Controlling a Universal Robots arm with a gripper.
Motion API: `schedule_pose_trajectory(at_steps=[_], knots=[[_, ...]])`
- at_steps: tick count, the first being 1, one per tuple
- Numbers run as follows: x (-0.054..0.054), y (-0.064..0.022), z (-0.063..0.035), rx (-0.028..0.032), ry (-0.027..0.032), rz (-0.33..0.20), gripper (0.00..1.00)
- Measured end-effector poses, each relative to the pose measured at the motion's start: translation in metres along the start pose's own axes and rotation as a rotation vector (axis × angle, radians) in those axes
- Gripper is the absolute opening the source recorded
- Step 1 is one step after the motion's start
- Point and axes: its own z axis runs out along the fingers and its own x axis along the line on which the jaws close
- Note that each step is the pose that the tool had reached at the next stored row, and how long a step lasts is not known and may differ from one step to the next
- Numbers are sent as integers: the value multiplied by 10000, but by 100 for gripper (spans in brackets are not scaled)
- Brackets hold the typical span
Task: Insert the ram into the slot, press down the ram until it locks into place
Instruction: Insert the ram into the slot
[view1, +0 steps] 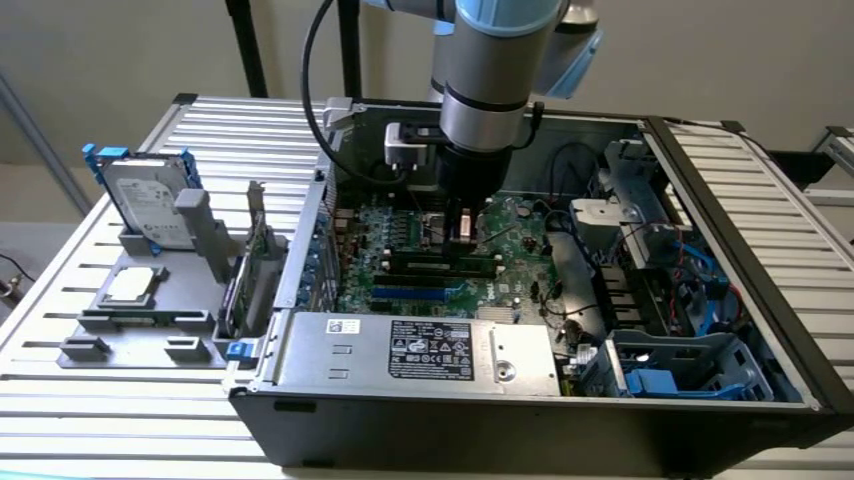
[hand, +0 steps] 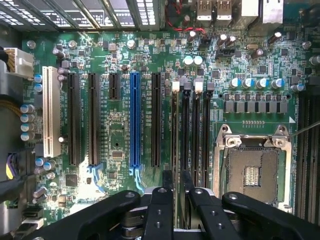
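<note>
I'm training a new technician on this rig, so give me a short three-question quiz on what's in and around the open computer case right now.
1. Multiple choice: among the black expansion sockets, the one long coloured plastic socket is a) red, b) blue, c) yellow.
2. True or false: the black gripper hangs over the green motherboard inside the open black computer case.
3. Short answer: in the exterior view, on which side of that case does the silver hard drive stand?
Key: 1 b; 2 true; 3 the exterior view's left.
</note>
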Motion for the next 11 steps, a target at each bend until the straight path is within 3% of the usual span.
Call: schedule_pose_trajectory(at_steps=[3, 11], knots=[[1, 13, -56, 0, -2, 2, 21], [1, 26, -59, 1, -4, 0, 19]])
